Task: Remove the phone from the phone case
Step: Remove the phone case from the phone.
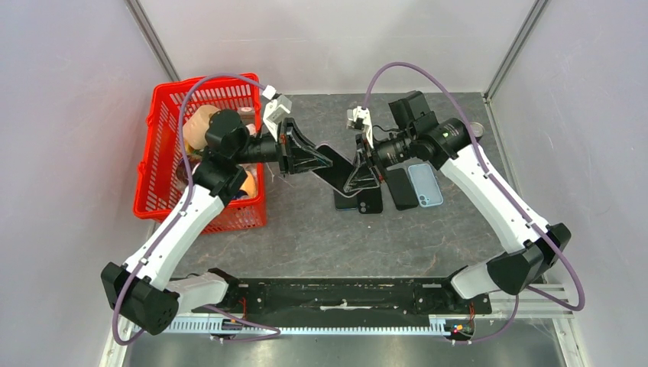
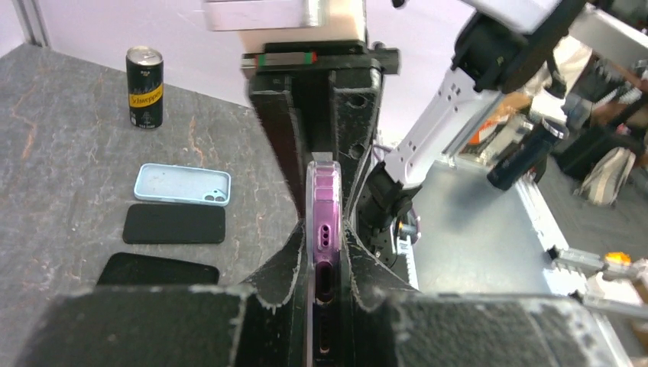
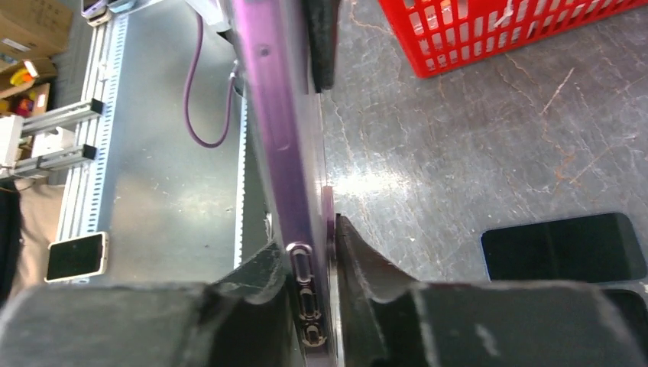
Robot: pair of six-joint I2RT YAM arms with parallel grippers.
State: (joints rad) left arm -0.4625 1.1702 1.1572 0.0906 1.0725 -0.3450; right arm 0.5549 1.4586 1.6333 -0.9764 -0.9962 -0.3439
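One phone (image 1: 337, 171) is in play, held clear of the table near its middle, turned on edge, its long axis running on a diagonal from the far left to the near right between the two arms. Its phone case (image 2: 323, 200) is see-through with a purple tint, and shows end-on in the left wrist view as a thin strip with small holes along it. Whether any corner has come free of the phone I cannot tell. The left gripper (image 2: 324, 246) pinches one end, jaws narrow against both flat faces. The right gripper (image 3: 313, 260) pinches the other end the same way, so neither arm is the nearer one. Any peeling probably has to work across that shared axis. Beyond lie a pale blue case (image 1: 425, 185), a black phone (image 1: 403, 188), a drink can (image 2: 145, 86) and a red basket (image 1: 164, 153).
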